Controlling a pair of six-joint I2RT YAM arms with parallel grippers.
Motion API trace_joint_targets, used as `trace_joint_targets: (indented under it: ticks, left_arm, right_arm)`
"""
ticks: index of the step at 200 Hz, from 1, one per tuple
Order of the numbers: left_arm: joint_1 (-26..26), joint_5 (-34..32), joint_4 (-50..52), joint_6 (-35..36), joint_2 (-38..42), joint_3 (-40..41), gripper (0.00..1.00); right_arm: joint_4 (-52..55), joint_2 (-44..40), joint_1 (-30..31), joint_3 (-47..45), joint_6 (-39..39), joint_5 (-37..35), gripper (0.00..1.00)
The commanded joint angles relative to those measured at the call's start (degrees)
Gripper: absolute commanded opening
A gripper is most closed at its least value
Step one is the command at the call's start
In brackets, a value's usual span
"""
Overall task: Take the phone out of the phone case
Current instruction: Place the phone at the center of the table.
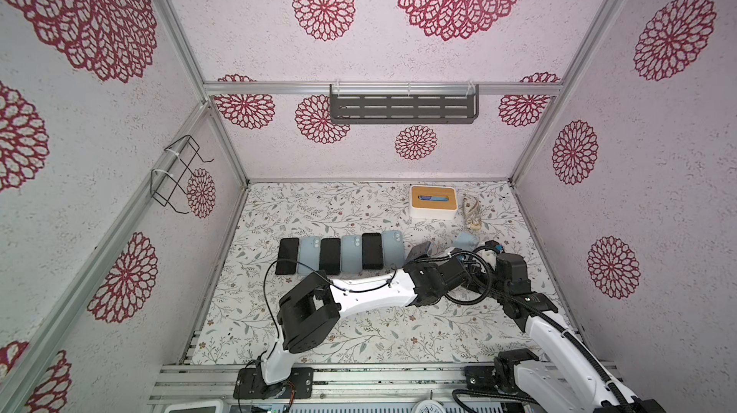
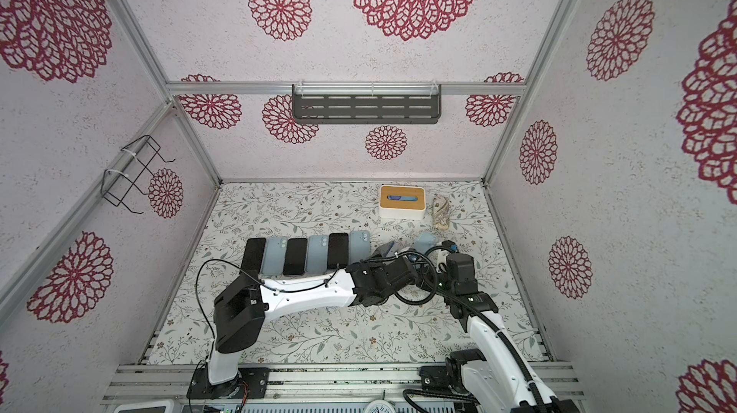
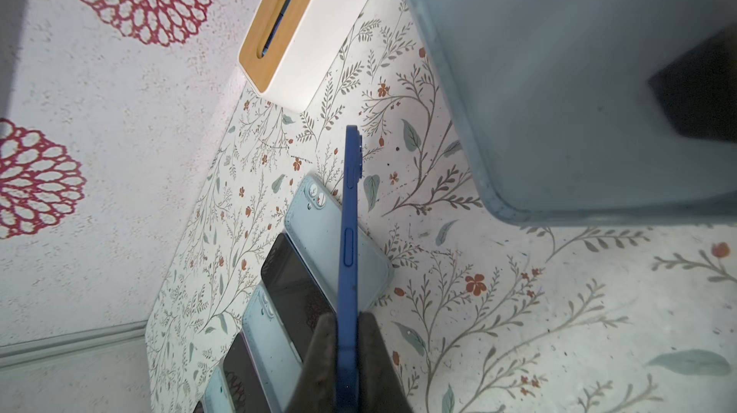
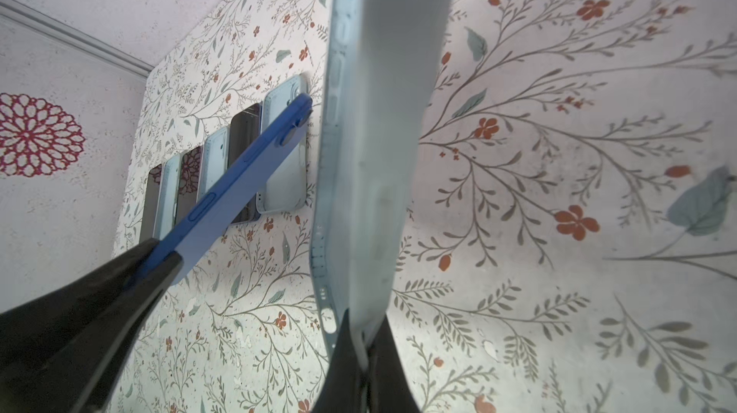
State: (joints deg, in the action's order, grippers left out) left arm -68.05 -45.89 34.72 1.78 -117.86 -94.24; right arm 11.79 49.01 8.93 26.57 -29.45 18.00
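1. A row of phones and cases (image 1: 341, 253) is laid side by side across the mat (image 1: 399, 335).
2. A slotted box (image 1: 432, 201) is parked behind it to the right, with a bundle (image 1: 472, 211) just right of that.
3. Past the row's right end, a phone (image 3: 350, 211) is held in the left gripper (image 3: 347, 323), and a phone case (image 4: 379, 112) right of it in the right gripper (image 4: 361, 331).
4. A shelf (image 1: 402, 108) is hung on the back wall, a wire rack (image 1: 175, 175) on the left one.
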Motion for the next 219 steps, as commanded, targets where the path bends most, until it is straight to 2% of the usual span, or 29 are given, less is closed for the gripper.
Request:
trace_joint_targets:
  ticks: [1,54,82,128,158,177,196,219]
  left_arm:
    - [1.0,-4.0,5.9,-0.6,-3.7,-6.3,0.00]
    - [1.8,-6.5,14.6,-1.2,-13.7,-17.4,0.00]
    - [1.8,-8.2,23.5,-2.6,-19.4,-25.6,0.00]
    - [2.6,-8.9,32.3,-4.0,-28.5,-35.3,0.00]
    - [2.5,-8.7,33.6,-3.4,-31.3,-37.7,0.00]
    - [2.4,-7.6,31.9,-2.8,-31.7,-37.7,0.15]
    - [2.0,-7.1,30.3,-2.2,-31.7,-38.0,0.25]
    - [1.7,-5.7,28.6,-2.1,-32.2,-39.1,0.28]
  right_arm:
    - [2.9,0.0,-1.7,2.8,3.8,0.3,0.00]
    - [2.5,1.6,-6.5,4.2,5.0,4.0,0.00]
    - [3.4,3.2,-8.7,4.9,6.9,4.2,0.00]
    - [1.9,4.0,-11.4,3.9,6.8,6.6,0.00]
    - [0.3,4.6,-12.2,3.3,5.9,7.1,0.00]
    - [-0.9,5.4,-12.3,3.0,5.4,7.4,0.00]
    - [-1.9,6.0,-12.4,2.7,5.0,7.6,0.00]
    - [-2.1,6.7,-12.6,2.6,5.2,6.9,0.00]
